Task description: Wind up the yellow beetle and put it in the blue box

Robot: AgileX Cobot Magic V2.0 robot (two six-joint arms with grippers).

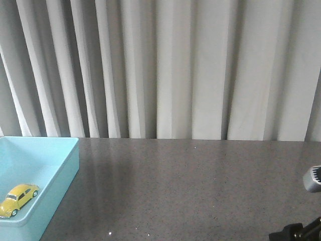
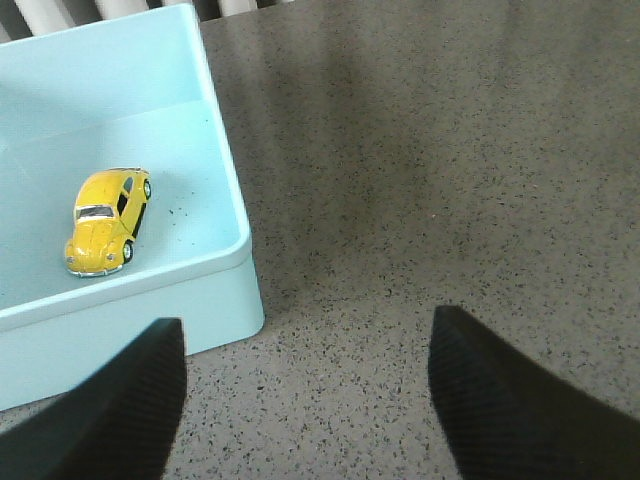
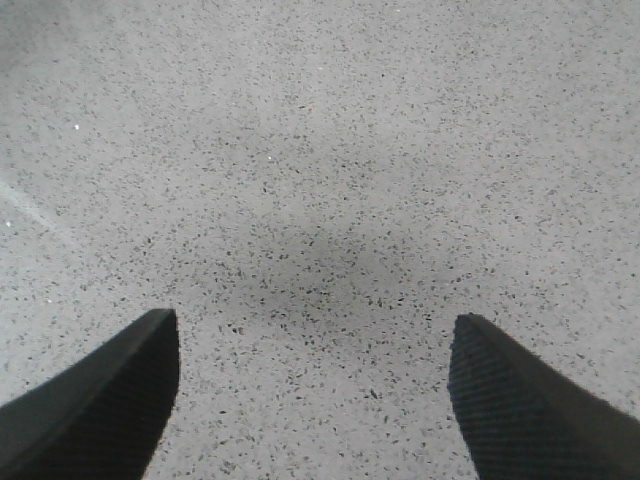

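Already the yellow beetle [image 2: 105, 222] sits inside the blue box [image 2: 225, 190], at ten o'clock from my left gripper [image 2: 305, 400]; both grippers spread, holding nothing.

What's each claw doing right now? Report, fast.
Left claw: open, holding nothing, over the table beside the blue box.
Right claw: open, holding nothing.

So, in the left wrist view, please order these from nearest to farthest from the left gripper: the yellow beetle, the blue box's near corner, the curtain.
1. The blue box: its near corner is just ahead of the left gripper.
2. The yellow beetle: inside the box, on its floor.
3. The curtain: behind the box's far end.
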